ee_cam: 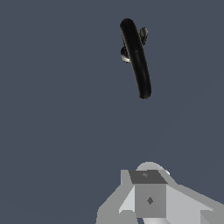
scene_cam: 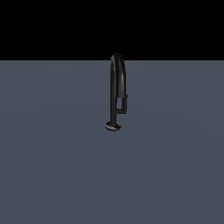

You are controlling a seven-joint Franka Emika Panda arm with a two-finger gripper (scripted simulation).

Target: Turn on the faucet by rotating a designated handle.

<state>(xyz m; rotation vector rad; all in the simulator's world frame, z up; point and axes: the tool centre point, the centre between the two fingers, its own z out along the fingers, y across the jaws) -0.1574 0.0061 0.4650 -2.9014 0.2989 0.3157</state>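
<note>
The faucet (scene_cam: 114, 87) is tall, slim and glossy black. It stands upright on a small roundish foot on the grey floor, with its arched gooseneck bending toward the exterior view's right. The handle (scene_cam: 124, 104) is a short thin black rod beside the stem, below the gooseneck's end. In the wrist view the faucet (ee_cam: 136, 57) shows from above, with the handle (ee_cam: 143, 35) poking out beside it. My gripper (ee_cam: 148, 192) shows only as grey blocks at the picture's edge, well away from the faucet and touching nothing. The arm is not in the exterior view.
A flat grey floor (scene_cam: 52, 153) spreads all around the faucet, under a black background. No other object is in view.
</note>
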